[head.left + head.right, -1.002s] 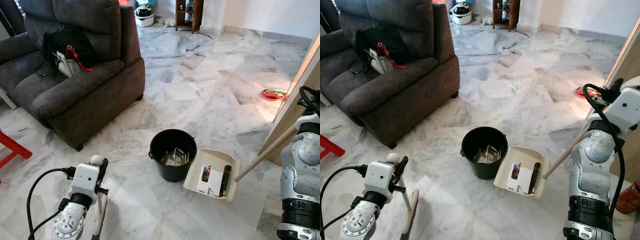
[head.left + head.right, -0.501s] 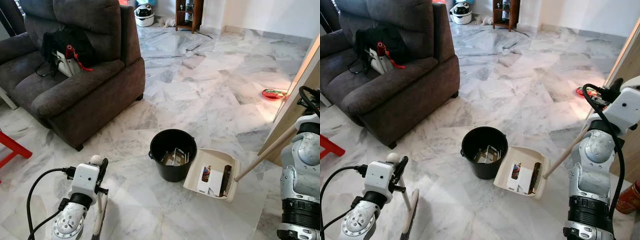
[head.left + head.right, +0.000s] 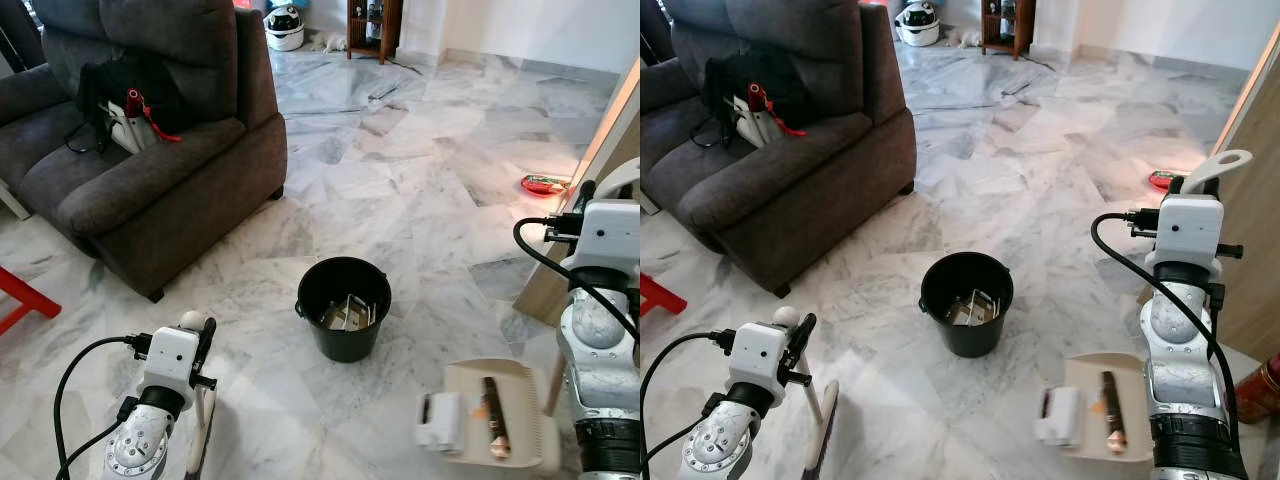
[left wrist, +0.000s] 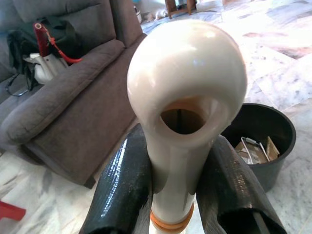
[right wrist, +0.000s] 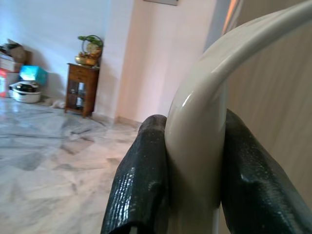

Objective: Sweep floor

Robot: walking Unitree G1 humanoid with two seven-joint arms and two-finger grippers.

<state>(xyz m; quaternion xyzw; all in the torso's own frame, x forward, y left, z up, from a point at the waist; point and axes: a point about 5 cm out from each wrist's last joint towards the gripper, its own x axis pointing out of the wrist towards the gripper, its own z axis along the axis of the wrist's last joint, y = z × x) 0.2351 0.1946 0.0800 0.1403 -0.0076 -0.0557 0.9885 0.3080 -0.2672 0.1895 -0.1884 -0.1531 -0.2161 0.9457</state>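
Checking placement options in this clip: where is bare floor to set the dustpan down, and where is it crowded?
Free: the marble floor between sofa and right wall, beyond the bucket; also between sofa and bucket. Crowded: the near strip, with the broom in the left gripper, bucket, and dustpan by the right arm.

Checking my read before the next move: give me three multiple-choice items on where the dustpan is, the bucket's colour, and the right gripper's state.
1. The dustpan is:
A. on the sofa
B. above the floor, apart from the bucket
C. inside the bucket

2. The bucket is:
A. black
B. red
C. white

3. The right gripper is:
A. open
B. shut on the dustpan handle
C. holding a cloth

Answers: 1 B, the right gripper holds it up, clear of the bucket; 2 A, its wall is black; 3 B, its fingers flank the cream handle.
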